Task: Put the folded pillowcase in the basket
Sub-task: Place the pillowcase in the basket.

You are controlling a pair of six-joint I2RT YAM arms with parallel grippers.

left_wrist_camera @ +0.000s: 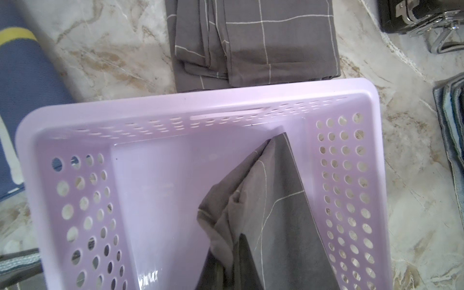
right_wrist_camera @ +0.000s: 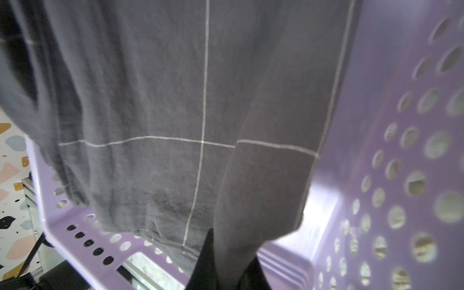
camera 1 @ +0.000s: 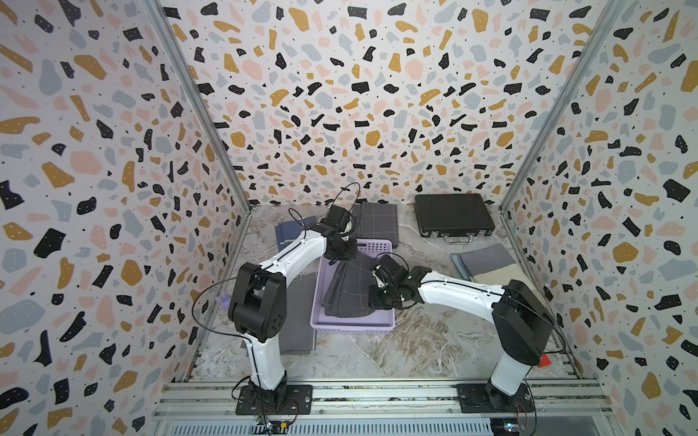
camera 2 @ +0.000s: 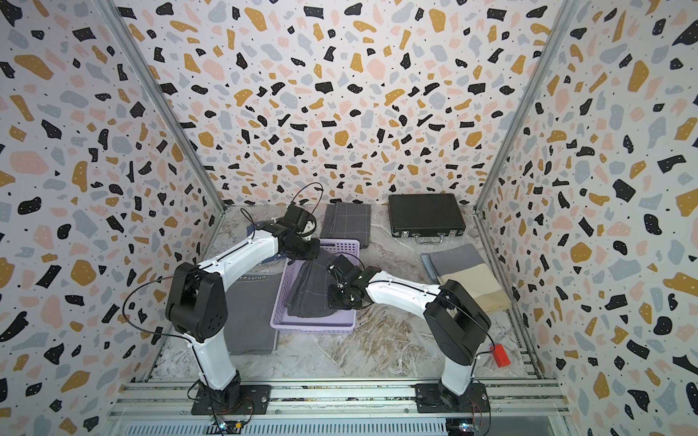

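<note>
Placement is under way at the lower middle of the frame: in both top views the folded pillowcase (camera 1: pixel 347 287), dark grey with a thin pale grid, hangs like a tent over the lilac basket (camera 1: pixel 351 325). Its peak is up at the left claw (camera 1: pixel 341 256) and its wide lower edge is down inside the near end of the basket. In the left wrist view the fabric narrows to a point inside the basket and widens towards the bottom edge of the frame. So the left claw reads as pinched tight on the cloth, with its two dark fingers in the shot at the bottom edge. The right claw (right_wrist_camera: pixel 231 248) shows two dark fingers closed on a fold of the same cloth, low by the basket's perforated side wall. The step in hand looks like the set-down, not yet finished, because the cloth is inside the walls but not lying flat. The next move probably calls for both claws to sink together so the folds settle on the basket floor, keeping the right-hand edge inside the rim. After that, both let go and lift straight up. A second checked cloth (camera 1: pixel 376 222) lies on the desk (camera 1: pixel 415 332) just behind the basket, and a black case (camera 1: pixel 453 219) sits at the upper right of the desk.
</note>
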